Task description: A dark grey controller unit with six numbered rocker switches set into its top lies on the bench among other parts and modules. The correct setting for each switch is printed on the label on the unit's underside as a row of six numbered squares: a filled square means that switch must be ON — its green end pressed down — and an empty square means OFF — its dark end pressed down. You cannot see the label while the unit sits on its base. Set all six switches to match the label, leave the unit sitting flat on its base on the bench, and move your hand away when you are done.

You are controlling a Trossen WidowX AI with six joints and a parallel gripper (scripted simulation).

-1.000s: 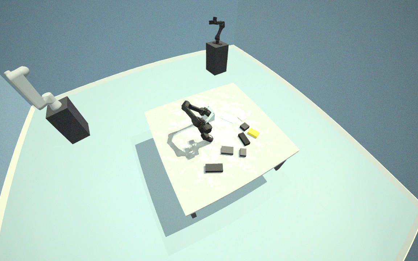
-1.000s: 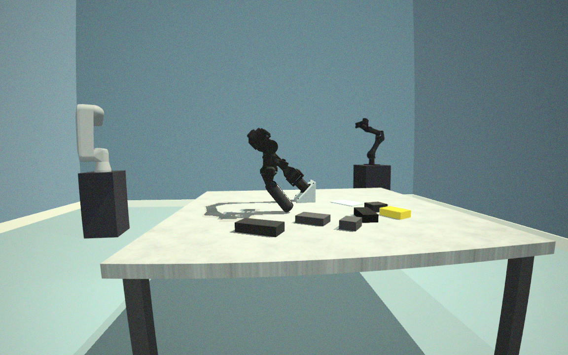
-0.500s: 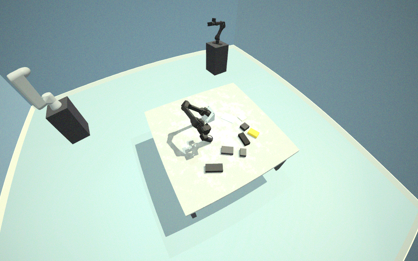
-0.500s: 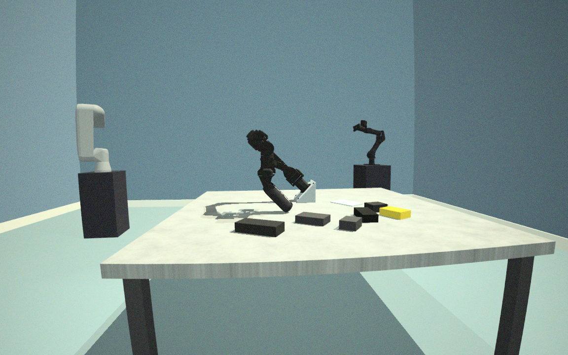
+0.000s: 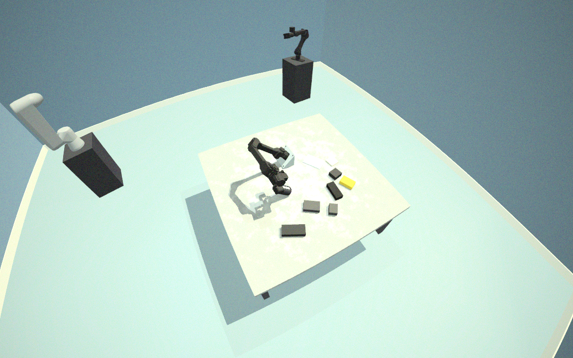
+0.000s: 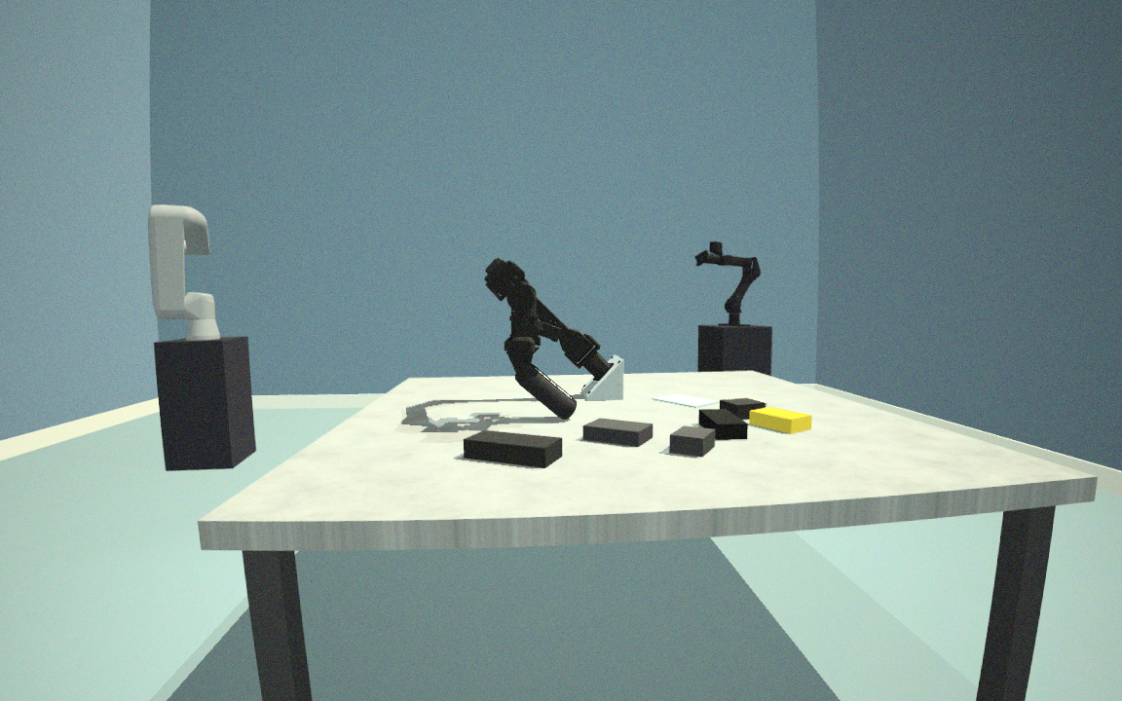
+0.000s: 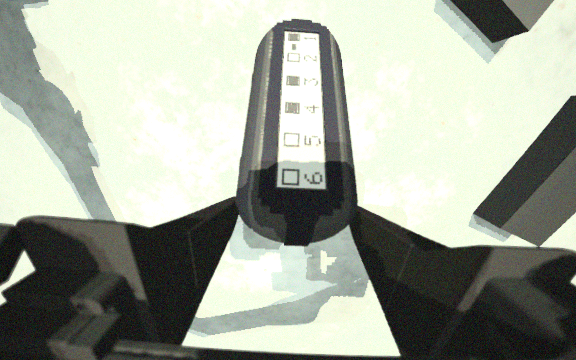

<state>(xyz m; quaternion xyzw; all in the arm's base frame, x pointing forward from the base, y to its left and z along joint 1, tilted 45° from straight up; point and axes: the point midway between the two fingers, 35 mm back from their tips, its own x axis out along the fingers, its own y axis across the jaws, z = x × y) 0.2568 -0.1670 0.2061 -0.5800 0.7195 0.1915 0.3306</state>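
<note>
Bench [image 5: 261,271] [image 6: 644,498] [image 7: 168,125] below, keep the tilted controller unit [image 5: 283,193] [image 6: 549,395] [image 7: 268,210] steady in the gripper [image 5: 276,187] [image 6: 525,376] [image 7: 294,207] (fairly wide, yet clamped on its end) while reading its label [image 7: 301,110]: 1, 3, 4 filled, others empty.

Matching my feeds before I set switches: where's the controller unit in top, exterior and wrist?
Top: unit just left of centre, at the gripper.
Exterior: centre, slanting down from the gripper.
Wrist: upper middle, label showing.
Shared landmark: the black arm, whose gripper holds the unit in all three.
</note>
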